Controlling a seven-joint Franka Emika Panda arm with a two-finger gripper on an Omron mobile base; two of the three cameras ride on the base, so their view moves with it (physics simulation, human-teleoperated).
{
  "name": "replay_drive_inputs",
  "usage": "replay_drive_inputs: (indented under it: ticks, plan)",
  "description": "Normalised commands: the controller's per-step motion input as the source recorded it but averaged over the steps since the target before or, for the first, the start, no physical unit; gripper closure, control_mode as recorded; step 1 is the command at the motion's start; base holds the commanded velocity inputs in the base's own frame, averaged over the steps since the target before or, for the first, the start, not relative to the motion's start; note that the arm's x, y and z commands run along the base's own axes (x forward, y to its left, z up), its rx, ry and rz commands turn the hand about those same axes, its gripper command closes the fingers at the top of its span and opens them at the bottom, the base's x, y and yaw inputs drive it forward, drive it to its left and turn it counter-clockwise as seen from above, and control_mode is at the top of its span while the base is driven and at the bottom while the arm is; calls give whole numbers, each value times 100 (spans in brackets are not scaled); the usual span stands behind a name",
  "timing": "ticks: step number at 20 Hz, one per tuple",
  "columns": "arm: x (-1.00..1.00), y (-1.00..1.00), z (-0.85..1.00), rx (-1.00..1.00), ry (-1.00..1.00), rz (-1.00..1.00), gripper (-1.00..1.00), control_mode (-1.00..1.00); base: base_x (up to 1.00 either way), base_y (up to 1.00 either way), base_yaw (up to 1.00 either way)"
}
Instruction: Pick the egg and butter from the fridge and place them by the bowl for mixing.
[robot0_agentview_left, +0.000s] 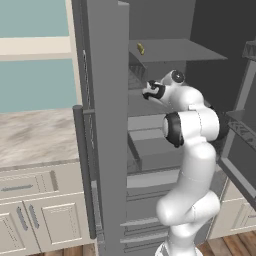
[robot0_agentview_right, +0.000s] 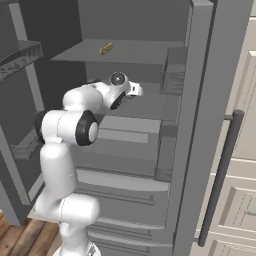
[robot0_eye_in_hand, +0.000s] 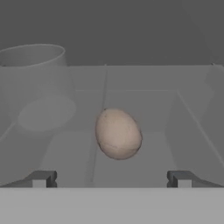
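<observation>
In the left base view the arm reaches into the open fridge, its gripper at a middle shelf; the butter lies on the shelf above. The right base view shows the butter above and left of the gripper. In the hand view the egg lies on the shelf just ahead, centred between the wide-open fingertips, beside a clear cup.

The egg, a pale beige, faintly pinkish ovoid, lies tilted on a grey shelf inside the open fridge, just ahead of the claw and between its spread fingertips. The butter, a small yellow-olive stick, rests on the shelf above the claw.
</observation>
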Motion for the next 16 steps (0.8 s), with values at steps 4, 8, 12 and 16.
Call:
replay_drive_inputs:
  ticks: [4, 8, 12, 16]
  plan:
    - [43, 0, -11, 0, 0, 0, -100, -100, 0, 0, 0]
    - [39, -4, -8, 0, 0, 0, -100, -100, 0, 0, 0]
    - [30, -10, -14, 1, 0, 0, -100, -100, 0, 0, 0]
    - [19, -3, -13, 0, 0, 0, -100, -100, 0, 0, 0]
